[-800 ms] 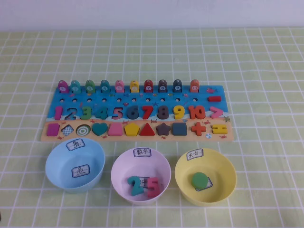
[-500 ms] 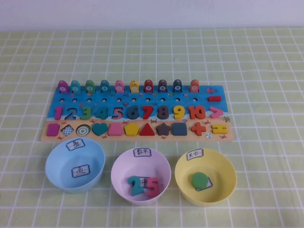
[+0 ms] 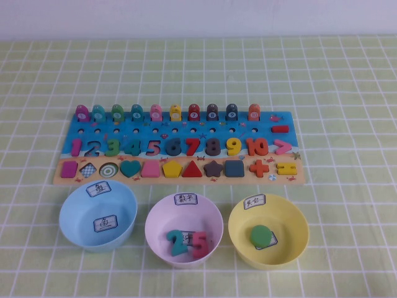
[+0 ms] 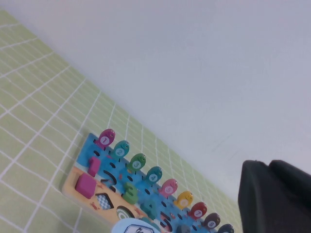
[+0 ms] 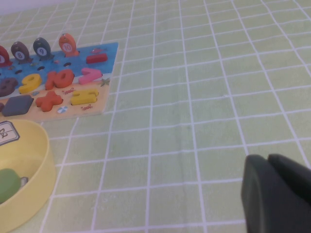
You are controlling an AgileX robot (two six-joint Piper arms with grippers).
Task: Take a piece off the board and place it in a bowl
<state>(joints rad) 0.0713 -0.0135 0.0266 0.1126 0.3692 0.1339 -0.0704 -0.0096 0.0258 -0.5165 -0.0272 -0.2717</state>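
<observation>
The board (image 3: 180,149) lies across the middle of the bench (image 3: 347,93), with the piece (image 3: 82,113) standing at its far left corner. Three bowls sit in a row along the near edge; the bowl (image 3: 98,216) is leftmost. Neither gripper shows from above.

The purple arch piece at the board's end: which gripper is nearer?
Probably left. The left gripper faces the piece's end of the board; the right gripper sits off the opposite end, near the yellow bowl.
</observation>
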